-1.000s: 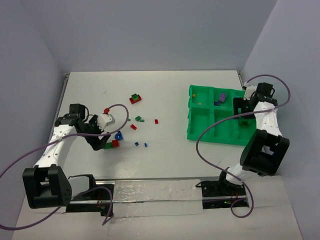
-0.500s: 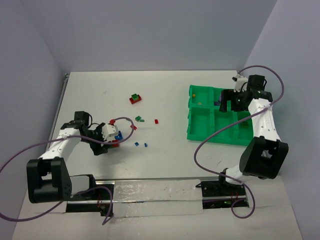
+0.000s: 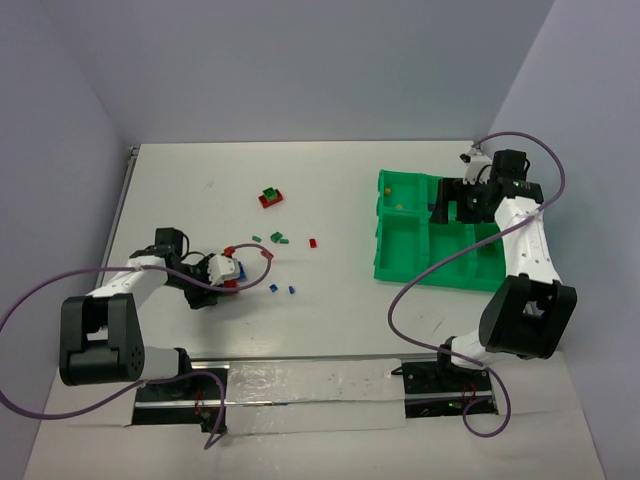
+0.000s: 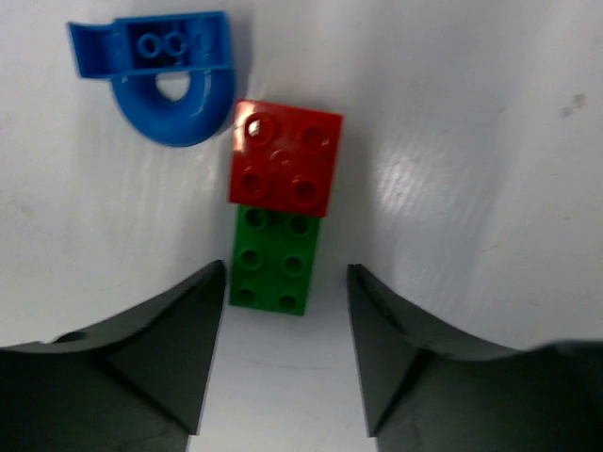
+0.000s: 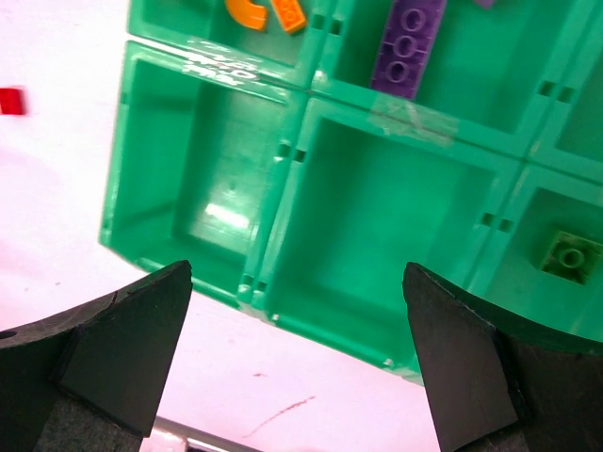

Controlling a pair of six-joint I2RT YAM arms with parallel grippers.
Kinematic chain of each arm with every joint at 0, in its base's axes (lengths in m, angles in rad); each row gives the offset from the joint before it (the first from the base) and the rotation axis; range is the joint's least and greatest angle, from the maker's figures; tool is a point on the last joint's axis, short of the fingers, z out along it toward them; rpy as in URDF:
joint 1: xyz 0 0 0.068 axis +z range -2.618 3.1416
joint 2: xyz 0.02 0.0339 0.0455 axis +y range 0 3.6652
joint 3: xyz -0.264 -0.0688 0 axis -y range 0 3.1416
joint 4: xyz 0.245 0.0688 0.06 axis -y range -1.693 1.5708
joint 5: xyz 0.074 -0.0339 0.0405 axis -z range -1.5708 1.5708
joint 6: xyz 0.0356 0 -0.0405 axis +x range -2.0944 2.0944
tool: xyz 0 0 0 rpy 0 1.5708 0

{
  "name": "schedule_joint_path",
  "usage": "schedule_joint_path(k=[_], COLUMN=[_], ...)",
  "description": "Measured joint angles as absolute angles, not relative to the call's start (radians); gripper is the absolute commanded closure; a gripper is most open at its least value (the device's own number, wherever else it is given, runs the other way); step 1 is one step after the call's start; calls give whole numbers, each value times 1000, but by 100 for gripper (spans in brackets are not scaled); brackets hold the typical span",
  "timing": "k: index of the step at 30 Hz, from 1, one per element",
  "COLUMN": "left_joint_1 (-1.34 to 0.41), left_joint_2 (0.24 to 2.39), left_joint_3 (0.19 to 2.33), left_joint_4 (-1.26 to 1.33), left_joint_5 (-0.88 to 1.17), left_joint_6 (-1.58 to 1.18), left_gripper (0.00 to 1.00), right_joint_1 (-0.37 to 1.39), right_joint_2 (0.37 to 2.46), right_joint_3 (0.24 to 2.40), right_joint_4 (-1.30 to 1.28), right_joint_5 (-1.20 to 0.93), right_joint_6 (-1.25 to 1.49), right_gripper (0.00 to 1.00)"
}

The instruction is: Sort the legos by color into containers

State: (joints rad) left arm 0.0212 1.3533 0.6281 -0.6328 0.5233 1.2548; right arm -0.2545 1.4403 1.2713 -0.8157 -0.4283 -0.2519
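In the left wrist view a green brick (image 4: 275, 259) and a red brick (image 4: 285, 169) lie end to end on the white table, with a blue arch piece (image 4: 170, 80) beyond them. My left gripper (image 4: 285, 287) is open, and the green brick's near end lies between its tips. It also shows in the top view (image 3: 218, 273). My right gripper (image 5: 297, 278) is open and empty over the green tray (image 5: 283, 179). The tray holds a purple brick (image 5: 410, 42), orange pieces (image 5: 264, 11) and a light green brick (image 5: 570, 256).
Loose bricks lie mid-table: a red and green stack (image 3: 269, 196), small green ones (image 3: 280, 238), red ones (image 3: 312, 242) and blue ones (image 3: 273, 288). The tray (image 3: 400, 277) stands at the right, my right gripper (image 3: 443, 212) above it. Walls close the far side and both sides.
My left gripper has lowered toward the red and green bricks. My right gripper has swung left across the tray, from the right-hand compartments to the middle ones.
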Motion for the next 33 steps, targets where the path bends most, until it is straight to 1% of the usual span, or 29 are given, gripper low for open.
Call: schedule_joint_path(k=[1, 4, 6, 7, 8, 9, 10, 11, 12, 13, 15, 20, 24, 27, 30, 33], left_joint_1=[21, 21, 20, 18, 16, 14, 14, 13, 13, 12, 12, -10, -68, -153, -276, -372], left_joint_2=[1350, 1343, 1342, 1342, 1339, 1334, 1329, 1324, 1319, 1315, 1308, 1254, 1169, 1095, 1056, 1068], left_joint_3=[623, 613, 609, 607, 603, 600, 596, 591, 589, 586, 586, 615, 702, 750, 779, 813], left_joint_4=[-627, -598, -580, -571, -563, -559, -554, -549, -548, -548, -550, -606, -646, -639, -629, -628], left_joint_5=[528, 536, 538, 539, 539, 539, 539, 539, 538, 537, 529, 525, 535, 534, 520, 513], left_joint_6=[1259, 1264, 1270, 1274, 1280, 1287, 1293, 1298, 1300, 1302, 1302, 1263, 1200, 1125, 1037, 946], left_gripper=[44, 53, 61, 61, 66, 69, 77, 80, 86, 89, 99, 100, 100, 100, 100, 100], right_joint_1=[-251, -238, -227, -221, -214, -208, -201, -196, -191, -186, -176, -143, -57, 46, 143, 224], right_joint_2=[1440, 1440, 1441, 1443, 1445, 1449, 1453, 1458, 1463, 1469, 1475, 1464, 1461, 1478, 1531, 1603], right_joint_3=[1271, 1272, 1275, 1278, 1282, 1288, 1293, 1298, 1302, 1304, 1303, 1229, 1159, 1166, 1201, 1249], right_joint_4=[-816, -816, -817, -817, -816, -816, -816, -815, -815, -812, -809, -697, -622, -577, -547, -520], right_joint_5=[-439, -474, -505, -521, -535, -552, -567, -582, -599, -620, -666, -811, -883, -947, -1017, -1059], right_joint_6=[-248, -233, -222, -218, -212, -205, -199, -193, -186, -177, -160, -44, 52, 105, 150, 188], right_gripper=[0, 0, 0, 0, 0, 0, 0, 0, 0, 0, 0, 0, 4, 8, 9, 10])
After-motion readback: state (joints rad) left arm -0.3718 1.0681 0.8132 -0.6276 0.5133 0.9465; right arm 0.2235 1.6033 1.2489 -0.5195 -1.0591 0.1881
